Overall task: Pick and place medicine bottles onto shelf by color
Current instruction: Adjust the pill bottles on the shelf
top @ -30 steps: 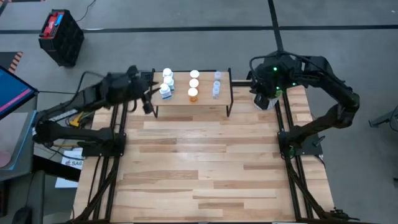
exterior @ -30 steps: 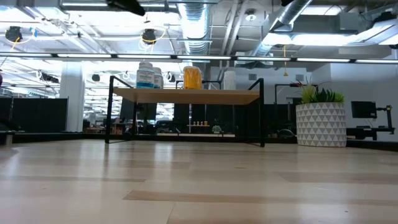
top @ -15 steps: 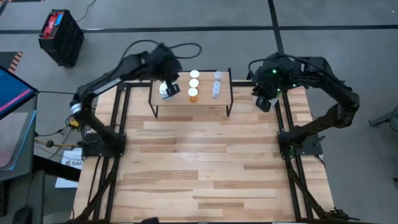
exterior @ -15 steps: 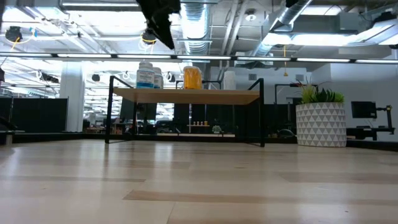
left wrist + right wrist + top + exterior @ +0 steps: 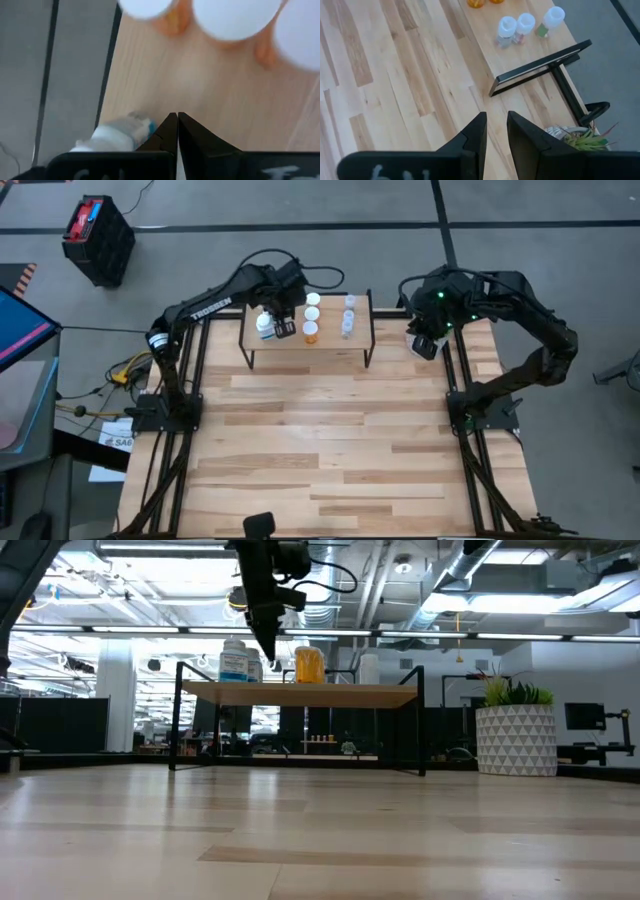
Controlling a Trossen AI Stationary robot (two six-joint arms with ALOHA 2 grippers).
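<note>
The shelf [image 5: 330,340] stands at the table's far edge and bears the medicine bottles. White bottles with blue marks [image 5: 265,326] stand at its left end, three orange ones with white caps [image 5: 311,314] in the middle, and three clear pale-blue ones [image 5: 348,315] at the right. My left gripper [image 5: 284,322] is shut and points down just above the shelf top, between the white and orange bottles [image 5: 268,648]. One white bottle [image 5: 117,136] stands right beside its fingers; I cannot tell whether they touch. My right gripper [image 5: 496,131] is open and empty, raised past the shelf's right end.
A potted green plant in a white pot [image 5: 516,738] stands on the table just right of the shelf, below my right gripper [image 5: 580,139]. The wooden tabletop [image 5: 320,440] stretches in front of the shelf. A black crate [image 5: 97,240] sits on the floor at the far left.
My left arm has swung from the shelf's left end toward the right, over the shelf. Its gripper has come down between the white and orange bottles. The bottles have stayed in place.
</note>
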